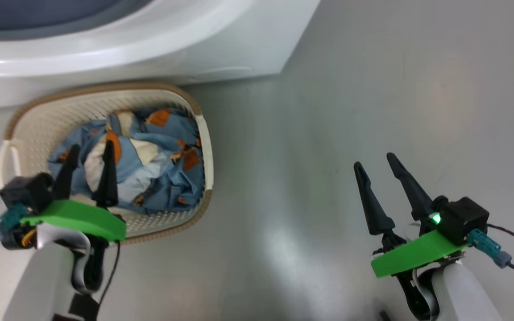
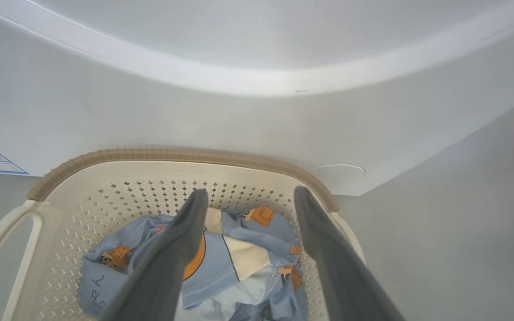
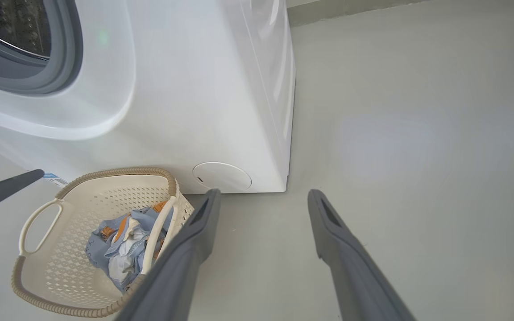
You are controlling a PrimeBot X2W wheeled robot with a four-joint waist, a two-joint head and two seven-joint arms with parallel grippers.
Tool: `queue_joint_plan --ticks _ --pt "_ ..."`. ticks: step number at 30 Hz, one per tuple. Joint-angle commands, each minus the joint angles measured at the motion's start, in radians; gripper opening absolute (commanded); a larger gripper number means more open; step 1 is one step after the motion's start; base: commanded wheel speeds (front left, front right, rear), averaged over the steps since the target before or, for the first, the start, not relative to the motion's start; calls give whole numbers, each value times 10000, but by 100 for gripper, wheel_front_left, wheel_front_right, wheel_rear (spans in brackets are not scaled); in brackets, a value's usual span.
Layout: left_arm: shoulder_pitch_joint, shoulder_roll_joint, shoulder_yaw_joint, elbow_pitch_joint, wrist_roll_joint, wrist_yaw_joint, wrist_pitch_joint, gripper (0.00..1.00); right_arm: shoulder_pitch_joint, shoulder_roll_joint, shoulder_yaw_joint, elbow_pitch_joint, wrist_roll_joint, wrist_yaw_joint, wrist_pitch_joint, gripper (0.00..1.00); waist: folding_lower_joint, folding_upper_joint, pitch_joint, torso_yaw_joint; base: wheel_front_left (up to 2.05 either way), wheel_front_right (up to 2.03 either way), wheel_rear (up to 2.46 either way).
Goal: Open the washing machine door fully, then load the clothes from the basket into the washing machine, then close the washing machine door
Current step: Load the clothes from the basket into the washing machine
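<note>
head view, left hand [image 1: 92, 145] spread wide, empty, over clothes [image 1: 163, 166] in basket [image 1: 38, 125]

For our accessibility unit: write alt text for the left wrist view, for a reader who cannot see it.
The open left gripper hangs over blue bear-print clothes in a cream basket, which sits on the floor just in front of the white washing machine.

The basket [image 1: 43, 125] sits on the floor [image 1: 328, 133] at my ten o'clock, just before the washing machine [image 1: 150, 49]. The clothes [image 1: 159, 151] lie in it, beneath my left end effector [image 1: 92, 145].
</note>
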Motion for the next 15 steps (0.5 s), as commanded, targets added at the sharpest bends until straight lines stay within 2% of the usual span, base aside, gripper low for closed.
queue_joint_plan --ticks 1,15 --pt "-288 434 184 122 -259 -25 -63 100 -54 39 289 -274 161 16 -118 100 -2 0 885 -534 0 0 0" --pt "-1820 1521 -1440 2478 -1387 -25 -31 100 -430 39 768 -548 800 16 -118 100 -2 0 2255 -1619 0 0 0"
